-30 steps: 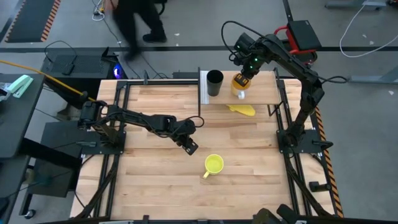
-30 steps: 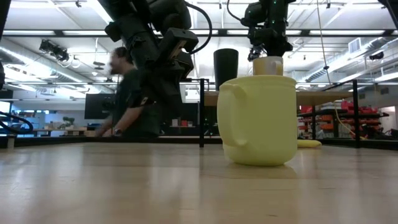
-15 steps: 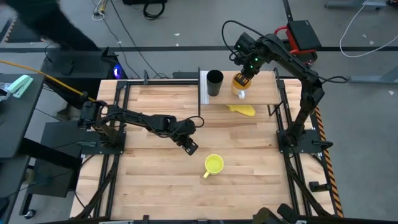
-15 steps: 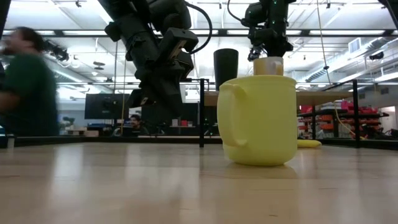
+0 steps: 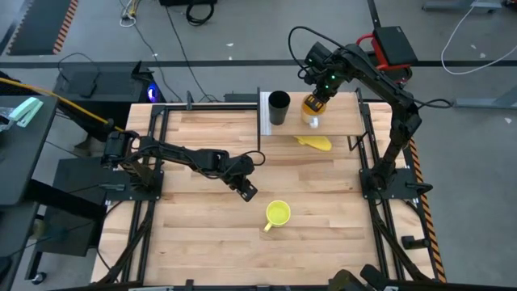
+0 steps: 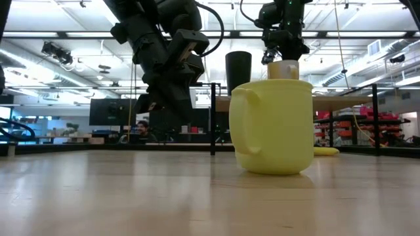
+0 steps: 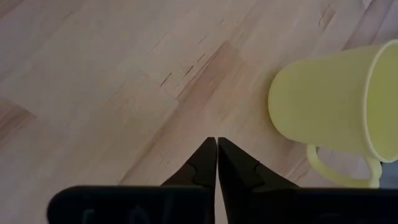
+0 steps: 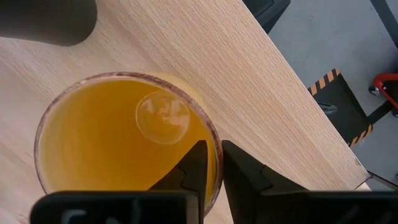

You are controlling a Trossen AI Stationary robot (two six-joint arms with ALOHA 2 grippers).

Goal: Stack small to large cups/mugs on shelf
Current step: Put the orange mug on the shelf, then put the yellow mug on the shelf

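The orange mug stands on the light-wood shelf at the table's far edge, with the tall black cup to its left by the white end panel. My right gripper is above the orange mug, opening on its rim. The yellow mug stands upright on the tabletop, handle toward the near edge. My left gripper hovers shut just left of the yellow mug, touching nothing. In the low view the yellow mug hides the orange mug's base. My right gripper is loosening from the orange mug's rim on the side away from the black cup, one finger inside the mug and the other outside. The fingers come from above, pointing down. The mug is upright over the shelf; its base does not show.
A flat yellow floppy object lies on the tabletop just in front of the shelf. Dark frame posts run along the table's sides. Open wood spreads across the table's left and near parts. A person sits far back in the room.
A person in the room beyond the table has walked off to the left and out of view. Both arms and all the mugs have kept still.
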